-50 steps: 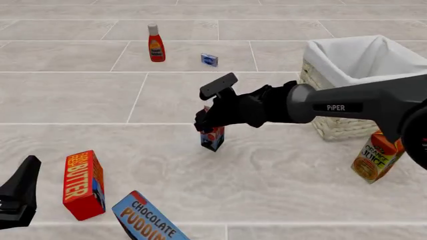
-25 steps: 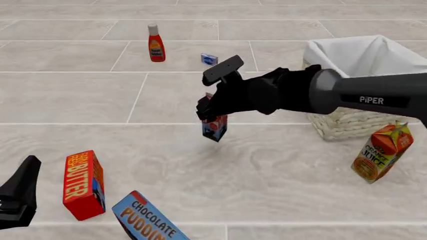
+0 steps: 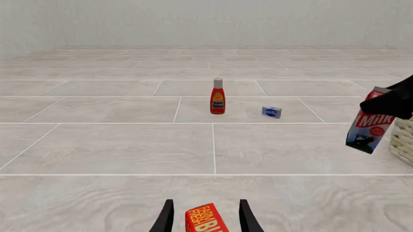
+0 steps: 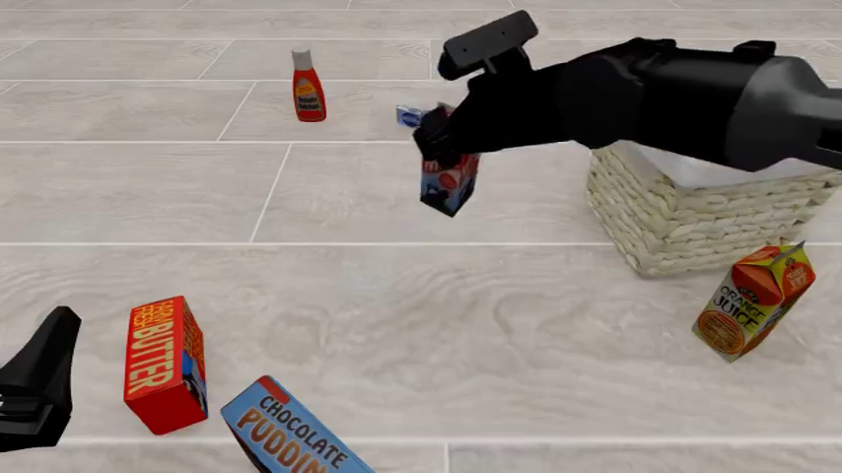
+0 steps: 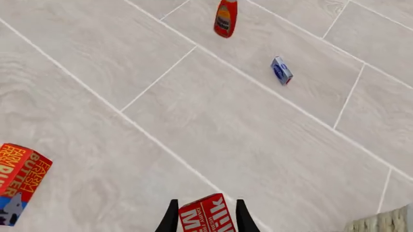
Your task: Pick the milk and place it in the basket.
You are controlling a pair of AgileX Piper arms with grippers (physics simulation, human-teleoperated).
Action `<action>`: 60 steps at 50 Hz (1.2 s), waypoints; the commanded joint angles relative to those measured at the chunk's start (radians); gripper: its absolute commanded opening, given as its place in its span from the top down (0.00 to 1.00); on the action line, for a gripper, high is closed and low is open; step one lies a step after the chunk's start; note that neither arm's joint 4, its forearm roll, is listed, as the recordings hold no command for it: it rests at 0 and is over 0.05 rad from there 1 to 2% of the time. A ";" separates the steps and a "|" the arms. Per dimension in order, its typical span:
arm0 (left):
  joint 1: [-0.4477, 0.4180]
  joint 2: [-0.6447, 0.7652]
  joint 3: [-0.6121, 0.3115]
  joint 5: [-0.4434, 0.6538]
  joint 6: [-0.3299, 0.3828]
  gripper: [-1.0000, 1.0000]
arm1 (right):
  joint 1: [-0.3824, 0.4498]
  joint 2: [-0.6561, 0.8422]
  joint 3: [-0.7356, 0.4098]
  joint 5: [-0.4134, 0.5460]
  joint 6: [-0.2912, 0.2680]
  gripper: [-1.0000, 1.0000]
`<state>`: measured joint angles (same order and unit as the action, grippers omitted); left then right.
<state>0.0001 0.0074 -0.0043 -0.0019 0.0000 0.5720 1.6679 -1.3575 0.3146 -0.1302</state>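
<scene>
My right gripper [image 4: 443, 148] is shut on the milk [image 4: 451, 183], a small carton with a red top and dark blue base, and holds it tilted in the air to the left of the basket [image 4: 684, 222]. The milk also shows in the left wrist view [image 3: 370, 127] and between the fingers in the right wrist view [image 5: 206, 218]. The cream wicker basket is partly hidden behind my right arm. My left gripper [image 4: 37, 379] hangs low at the near left, open, with the red butter box [image 3: 205, 220] showing beyond its fingers.
A red butter box [image 4: 165, 363] and a chocolate pudding box [image 4: 283, 429] lie at the near left. An orange juice carton [image 4: 747, 304] leans in front of the basket. A red sauce bottle [image 4: 308, 87] and a small blue packet [image 4: 410, 116] stand farther back.
My right gripper has lifted the milk off the floor and carried it up and slightly right, toward the basket. The left arm has not moved.
</scene>
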 commanded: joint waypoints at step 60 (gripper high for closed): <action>0.000 0.000 0.000 0.000 0.000 0.00 | -0.411 -0.230 -0.236 0.208 -0.047 1.00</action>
<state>0.0001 0.0074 -0.0043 -0.0019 0.0000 0.2250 1.4538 -1.5853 0.5319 -0.1863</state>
